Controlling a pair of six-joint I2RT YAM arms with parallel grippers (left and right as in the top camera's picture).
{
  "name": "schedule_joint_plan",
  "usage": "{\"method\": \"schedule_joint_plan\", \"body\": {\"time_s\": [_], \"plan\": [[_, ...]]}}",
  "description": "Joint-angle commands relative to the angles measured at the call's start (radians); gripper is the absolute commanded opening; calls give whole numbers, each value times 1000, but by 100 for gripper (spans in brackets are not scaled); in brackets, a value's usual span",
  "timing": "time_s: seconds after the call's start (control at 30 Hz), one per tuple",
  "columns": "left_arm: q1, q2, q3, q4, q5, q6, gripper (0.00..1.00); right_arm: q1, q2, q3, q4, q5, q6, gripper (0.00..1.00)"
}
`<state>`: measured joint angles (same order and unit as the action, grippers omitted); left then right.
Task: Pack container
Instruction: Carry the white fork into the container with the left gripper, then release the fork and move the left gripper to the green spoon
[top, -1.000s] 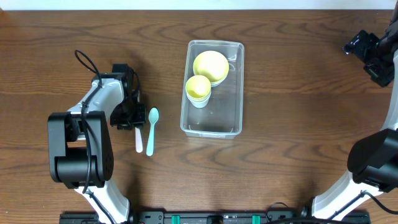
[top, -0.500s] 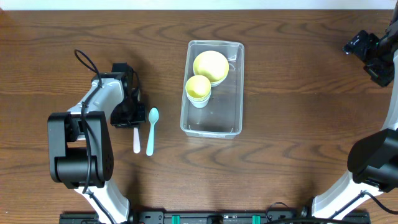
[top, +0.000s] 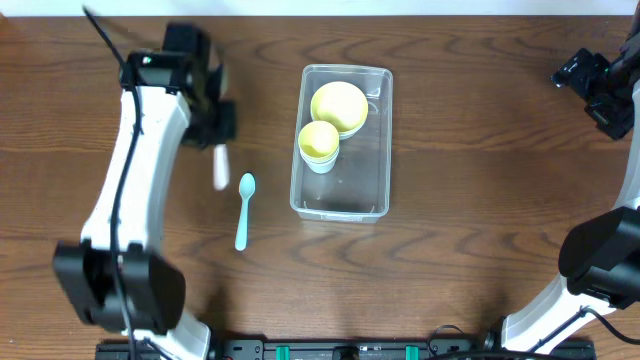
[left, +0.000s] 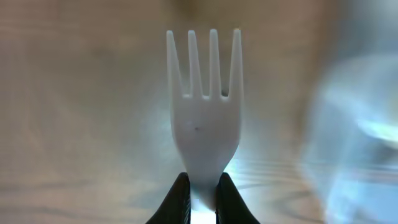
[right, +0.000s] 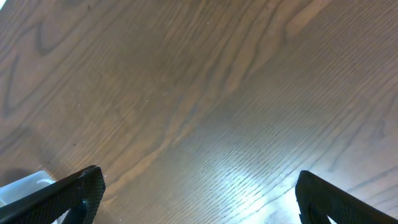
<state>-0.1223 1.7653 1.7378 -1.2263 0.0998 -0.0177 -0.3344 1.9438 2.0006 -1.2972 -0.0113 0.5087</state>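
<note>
Your left jaws are clenched on the handle of a white fork (left: 205, 118), its four tines pointing away from the wrist camera. Seen from overhead, they sit left of the container (top: 341, 140), well apart from it. The fork seems to be held above the worktop (top: 470, 200), though blur makes that hard to confirm. The container stands mid-worktop, holding a yellow bowl (top: 339, 106) at its far end and a yellow cup (top: 319, 143) just beside the bowl. A teal spoon (top: 244, 210) lies flat on the worktop left of the container. Your right jaws are spread wide over bare wood at the far right edge.
</note>
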Motion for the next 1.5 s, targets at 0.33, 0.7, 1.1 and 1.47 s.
{"method": "schedule_joint_plan", "body": {"time_s": [0.33,0.7,1.1,1.47], "plan": [[-456,61,115,166,76,-11,6,-5,6,-4,-1,0,11,99],[-474,187,121,200,129,-36,15,-5,6,-4,0,0,11,99],[-359,42,204,-3,-145,-69,56,-5,6,-4,0,0,11,99],[-55,81,-195,34,-17,-70,55,-5,6,-4,-1,0,11,99]]}}
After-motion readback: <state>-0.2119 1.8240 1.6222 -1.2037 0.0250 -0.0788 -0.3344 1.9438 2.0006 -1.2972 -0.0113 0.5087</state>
